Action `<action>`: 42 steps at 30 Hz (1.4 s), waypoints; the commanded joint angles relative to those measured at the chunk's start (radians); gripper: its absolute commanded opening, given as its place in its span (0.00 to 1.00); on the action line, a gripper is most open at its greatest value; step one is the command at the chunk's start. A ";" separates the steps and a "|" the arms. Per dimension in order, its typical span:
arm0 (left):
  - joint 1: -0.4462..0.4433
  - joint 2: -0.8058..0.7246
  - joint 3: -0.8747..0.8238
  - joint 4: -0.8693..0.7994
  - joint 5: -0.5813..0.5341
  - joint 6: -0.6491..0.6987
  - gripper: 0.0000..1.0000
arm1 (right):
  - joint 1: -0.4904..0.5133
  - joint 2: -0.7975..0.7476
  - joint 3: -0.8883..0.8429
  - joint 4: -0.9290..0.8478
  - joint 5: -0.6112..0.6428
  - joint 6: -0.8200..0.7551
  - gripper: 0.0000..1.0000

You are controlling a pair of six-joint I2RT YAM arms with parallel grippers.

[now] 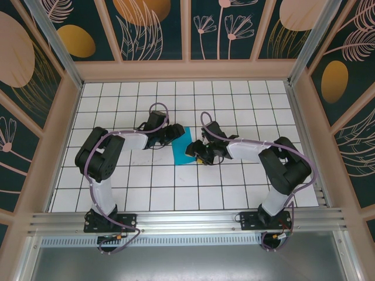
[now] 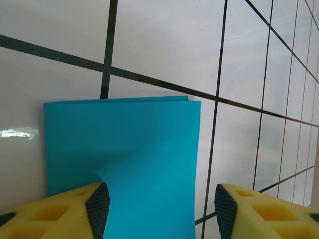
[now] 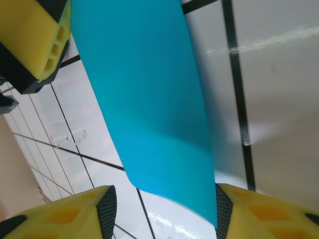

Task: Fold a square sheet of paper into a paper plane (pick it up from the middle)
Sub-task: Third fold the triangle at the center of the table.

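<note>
Counter (image 1: 246, 193): white tiles. The sheet of paper (image 1: 181, 152), folded double, lies at its middle, with the long axis running from far edge to near edge. Left jaws stand apart, straddling the sheet's far end. Right jaws stand apart at its right edge, which curls up between them. No clamp is evident, and one jaw is nearer than the other.

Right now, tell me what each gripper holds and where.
Nothing looks gripped: the folded paper passes between the open jaws of the left gripper and right gripper.
</note>
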 commanded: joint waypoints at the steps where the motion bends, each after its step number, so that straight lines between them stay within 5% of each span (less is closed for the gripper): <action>1: 0.021 0.041 -0.040 -0.143 -0.049 -0.002 0.61 | 0.009 0.025 0.016 0.012 -0.048 -0.016 0.55; 9: 0.024 0.041 -0.035 -0.146 -0.049 0.000 0.61 | 0.009 0.027 0.006 0.032 -0.053 -0.010 0.50; 19: 0.024 0.040 -0.039 -0.125 -0.015 0.022 0.61 | -0.004 -0.034 0.005 0.021 -0.007 -0.009 0.14; 24: 0.024 0.035 -0.030 -0.119 0.016 0.046 0.60 | -0.003 0.010 0.038 0.047 -0.036 -0.012 0.05; 42: 0.024 -0.034 0.039 -0.133 0.052 0.086 0.59 | -0.003 0.194 0.217 0.008 -0.015 -0.039 0.06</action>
